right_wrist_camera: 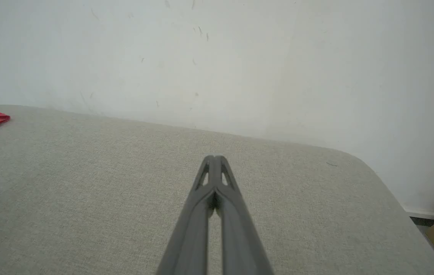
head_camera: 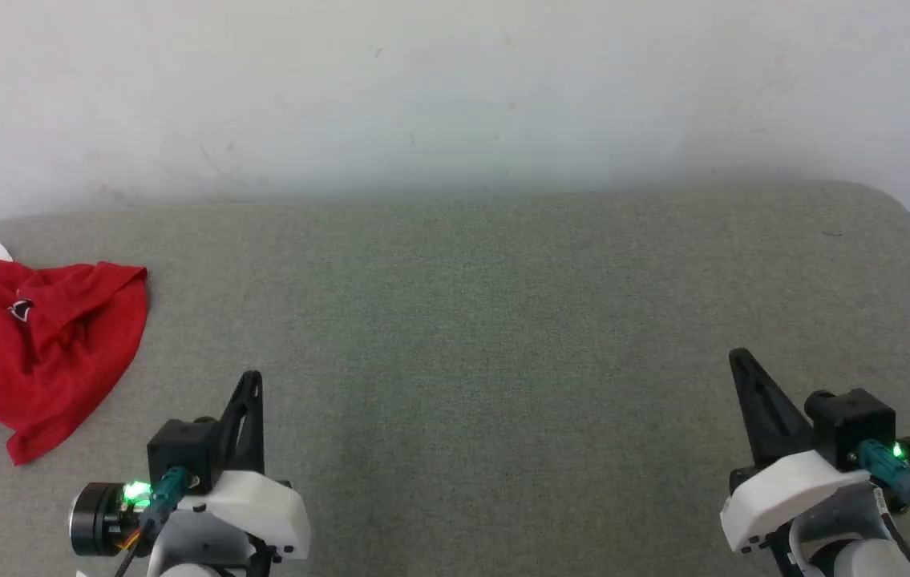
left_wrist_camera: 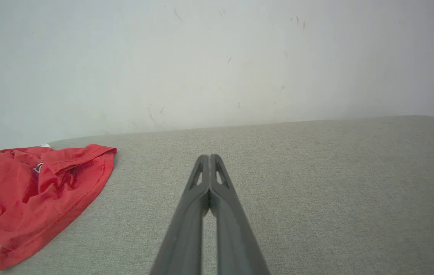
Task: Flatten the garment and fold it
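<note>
Garment point(head_camera: 46, 361) is bunched up in a red heap at the far-left edge of the counter point(head_camera: 503, 320), part of it running off the left side of the head view. It's all wrinkles and folds, nothing laid flat. There's a tiny dark-and-white mark on it and a bit of white poking out at its far edge.

Left gripper point(head_camera: 252, 383) hangs over the near-left part of the counter, just right of the heap and not touching it, with its two dark fingers pressed together and nothing between them. Right gripper point(head_camera: 741, 358) is over the near-right side, well apart from the shirt, also pinched closed on nothing.

The counter has a grey fabric top with rounded corners and sits against a scuffed white wall point(head_camera: 455, 96).
</note>
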Robot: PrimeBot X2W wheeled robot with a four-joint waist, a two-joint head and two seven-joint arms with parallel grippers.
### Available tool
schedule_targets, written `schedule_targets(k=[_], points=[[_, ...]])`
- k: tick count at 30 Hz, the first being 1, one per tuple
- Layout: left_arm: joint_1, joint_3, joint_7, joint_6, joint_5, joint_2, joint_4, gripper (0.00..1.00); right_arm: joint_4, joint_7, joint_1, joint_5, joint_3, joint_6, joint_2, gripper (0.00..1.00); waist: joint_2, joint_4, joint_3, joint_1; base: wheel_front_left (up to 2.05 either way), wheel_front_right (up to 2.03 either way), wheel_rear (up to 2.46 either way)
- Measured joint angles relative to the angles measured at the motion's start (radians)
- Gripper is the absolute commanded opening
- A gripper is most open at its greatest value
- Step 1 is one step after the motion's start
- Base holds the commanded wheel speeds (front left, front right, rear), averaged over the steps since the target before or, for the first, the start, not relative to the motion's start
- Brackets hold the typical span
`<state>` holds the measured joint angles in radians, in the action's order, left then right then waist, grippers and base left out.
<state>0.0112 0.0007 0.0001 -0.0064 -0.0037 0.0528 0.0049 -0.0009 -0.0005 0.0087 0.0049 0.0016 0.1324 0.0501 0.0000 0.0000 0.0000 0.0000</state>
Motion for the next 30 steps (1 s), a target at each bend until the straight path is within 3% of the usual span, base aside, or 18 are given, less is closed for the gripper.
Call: schedule_targets(k=[30], points=[[0.000, 0.000, 0.000, 0.000, 0.000, 0.000, 0.000, 0.00, 0.000, 0.000, 0.000, 0.000, 0.000, 0.000, 0.000, 0.00, 0.0001, 0.000, 0.000, 0.0000, 0.00, 0.00, 0.00]])
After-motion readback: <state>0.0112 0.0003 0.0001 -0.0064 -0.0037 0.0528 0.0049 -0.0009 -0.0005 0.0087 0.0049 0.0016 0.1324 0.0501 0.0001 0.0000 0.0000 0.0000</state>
